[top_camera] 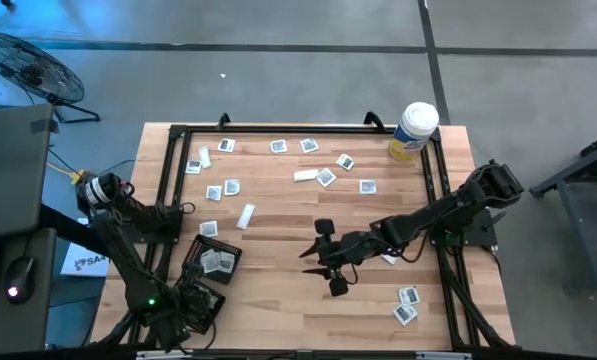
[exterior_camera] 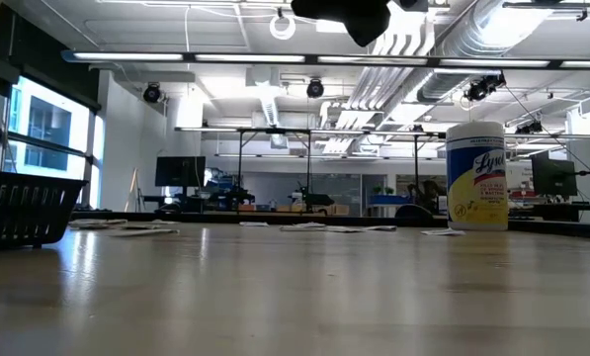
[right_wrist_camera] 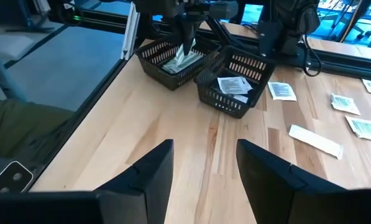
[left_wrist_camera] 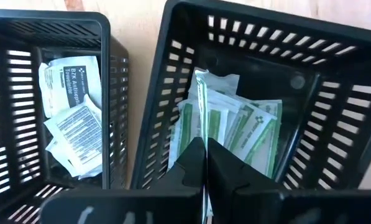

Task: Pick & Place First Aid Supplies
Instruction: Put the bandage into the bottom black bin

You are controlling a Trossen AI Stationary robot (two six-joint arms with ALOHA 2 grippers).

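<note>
Many small first aid packets (top_camera: 326, 177) lie flat on the far half of the wooden table, and two more (top_camera: 406, 305) lie at the near right. Two black mesh trays stand at the near left. One (left_wrist_camera: 48, 18) holds white pads. The other (left_wrist_camera: 334, 106) holds green-and-white strip wrappers (left_wrist_camera: 247, 127). My left gripper (left_wrist_camera: 205, 163) hangs over this second tray, shut on a thin strip wrapper. My right gripper (right_wrist_camera: 204, 180) stands open above the middle of the table (top_camera: 328, 265), with nothing between its fingers. My left gripper pinches one end of a narrow strip wrapper (left_wrist_camera: 201, 127) between its two fingers, which point down from above. The wrapper shows edge-on and hangs below the fingers, down inside the tray. Whether its lower end (left_wrist_camera: 199, 78) rests on the pile, I cannot tell.
A white canister with a yellow label (top_camera: 413, 130) stands at the far right corner. A black frame (top_camera: 308, 128) runs round the table top. Bare wood lies between the trays and my right gripper.
</note>
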